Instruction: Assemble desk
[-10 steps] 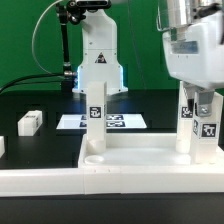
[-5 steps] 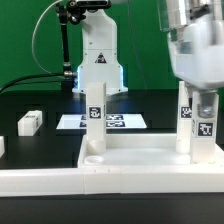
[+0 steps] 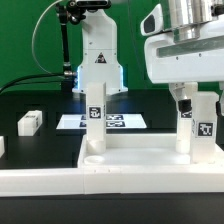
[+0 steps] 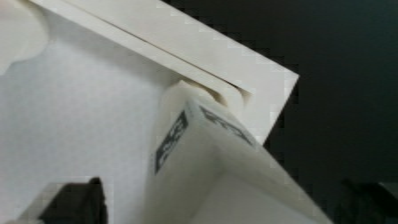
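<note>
The white desk panel [image 3: 135,152] lies at the front with its rim up. Three tagged white legs stand upright in it: one at the exterior view's left [image 3: 95,120] and two close together at the right, an inner one [image 3: 185,128] and an outer one [image 3: 207,128]. My gripper [image 3: 186,97] hangs just above the right legs. In the wrist view the gripper [image 4: 222,205] is open, its dark fingertips [image 4: 71,200] set wide on both sides of a tagged leg [image 4: 222,150] that stands at the panel's corner [image 4: 214,60]. There is a gap between finger and leg.
A loose white leg [image 3: 30,121] lies on the black table at the exterior view's left, another at the left edge [image 3: 2,145]. The marker board [image 3: 118,122] lies behind the panel. The robot base [image 3: 97,60] stands at the back. A long white rail [image 3: 40,180] runs along the front.
My gripper has opened at the right legs. The legs stay standing in the panel.
</note>
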